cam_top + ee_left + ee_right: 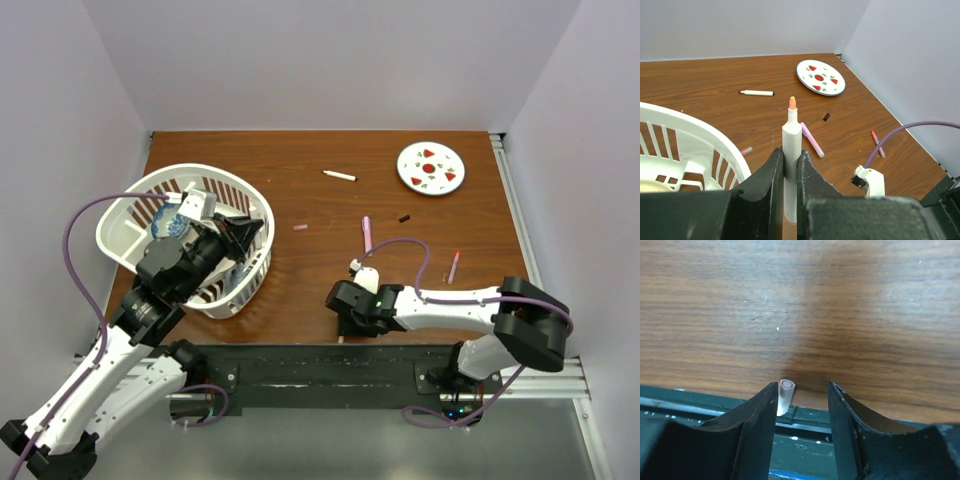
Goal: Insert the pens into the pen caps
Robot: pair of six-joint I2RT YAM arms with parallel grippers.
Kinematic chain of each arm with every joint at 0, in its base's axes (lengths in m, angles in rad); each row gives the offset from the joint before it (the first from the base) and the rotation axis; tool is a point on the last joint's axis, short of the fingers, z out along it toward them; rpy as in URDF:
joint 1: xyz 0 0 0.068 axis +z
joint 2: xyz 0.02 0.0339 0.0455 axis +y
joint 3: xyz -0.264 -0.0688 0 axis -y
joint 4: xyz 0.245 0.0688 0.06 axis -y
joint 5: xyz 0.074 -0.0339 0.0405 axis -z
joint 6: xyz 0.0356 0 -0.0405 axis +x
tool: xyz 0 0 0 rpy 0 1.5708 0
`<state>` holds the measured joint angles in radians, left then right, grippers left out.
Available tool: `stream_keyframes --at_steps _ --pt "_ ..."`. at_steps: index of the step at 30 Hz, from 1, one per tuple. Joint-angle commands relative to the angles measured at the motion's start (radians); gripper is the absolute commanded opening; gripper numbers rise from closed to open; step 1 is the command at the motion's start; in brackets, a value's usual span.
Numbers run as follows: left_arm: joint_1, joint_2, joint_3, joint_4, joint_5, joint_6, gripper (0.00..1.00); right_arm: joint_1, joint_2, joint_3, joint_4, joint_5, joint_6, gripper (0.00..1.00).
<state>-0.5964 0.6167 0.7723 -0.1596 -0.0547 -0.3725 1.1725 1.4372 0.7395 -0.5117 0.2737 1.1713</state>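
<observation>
I am gripping a white pen point(791, 127) in the left pincer point(790, 157). The fingers are pressing on its barrel from both sides, and it is standing upright with its orange tip pointing up. The pincer is hovering above the right side of the white basket point(695, 132), whose slatted wall is showing just to its left in the wrist view. Inside the basket a patterned thing point(165, 224), blue and white, is lying under the arm (I cannot tell what it is, since most of it is hidden).

The right pincer point(802, 390) is standing about half open, pointing down at the near edge of the table point(840, 315), and it is gripping nothing. A pale cap point(786, 394) is sitting at that edge with its open end facing the camera, just beside the inner face of one finger. Whether they are touching I cannot tell.

Farther out, the other pieces are lying loose on the wood. A lilac pen point(812, 140) and a black cap point(826, 116) are resting near the middle, apart from each other. A red-tipped pen point(878, 144) is lying toward the right wall. A black-ended pen point(757, 92), white in the body, is lying farther back. A pink cap point(746, 150) is sitting near the basket's outer wall. The round plate point(820, 77) with red spots is resting in the far right corner.
</observation>
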Motion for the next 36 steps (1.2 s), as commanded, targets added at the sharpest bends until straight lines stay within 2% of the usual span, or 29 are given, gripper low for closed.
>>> stream_keyframes --at_steps 1,5,11,12,13,16,20,22,31,36 --pt "0.003 -0.012 0.002 0.011 -0.014 0.030 0.00 0.030 0.037 0.069 -0.042 0.062 0.070 0.46" --pt "0.003 -0.015 0.004 0.014 -0.010 0.030 0.00 0.047 0.074 0.086 -0.044 0.062 0.090 0.44" --pt "0.003 -0.017 0.002 0.015 -0.010 0.030 0.00 0.056 0.120 0.110 -0.090 0.090 0.082 0.35" --pt "0.003 -0.018 0.002 0.015 -0.008 0.030 0.00 0.056 0.123 0.118 -0.099 0.099 0.079 0.33" --pt "0.003 -0.018 0.002 0.014 -0.010 0.030 0.00 0.055 0.126 0.121 -0.119 0.105 0.068 0.26" --pt "0.003 -0.026 0.001 0.012 -0.014 0.030 0.00 0.055 0.126 0.139 -0.160 0.139 0.035 0.13" --pt "0.003 -0.028 -0.001 0.012 -0.025 0.030 0.00 0.040 0.105 0.164 -0.202 0.226 -0.036 0.06" --pt "0.003 -0.028 -0.001 0.012 -0.028 0.029 0.00 0.007 0.095 0.169 -0.185 0.243 -0.112 0.05" --pt "0.003 -0.008 -0.002 0.031 0.015 0.035 0.00 -0.275 0.049 0.116 0.022 0.214 -0.430 0.04" --pt "0.003 0.038 0.015 0.034 0.039 0.035 0.00 -0.361 0.081 0.107 0.079 0.154 -0.510 0.06"
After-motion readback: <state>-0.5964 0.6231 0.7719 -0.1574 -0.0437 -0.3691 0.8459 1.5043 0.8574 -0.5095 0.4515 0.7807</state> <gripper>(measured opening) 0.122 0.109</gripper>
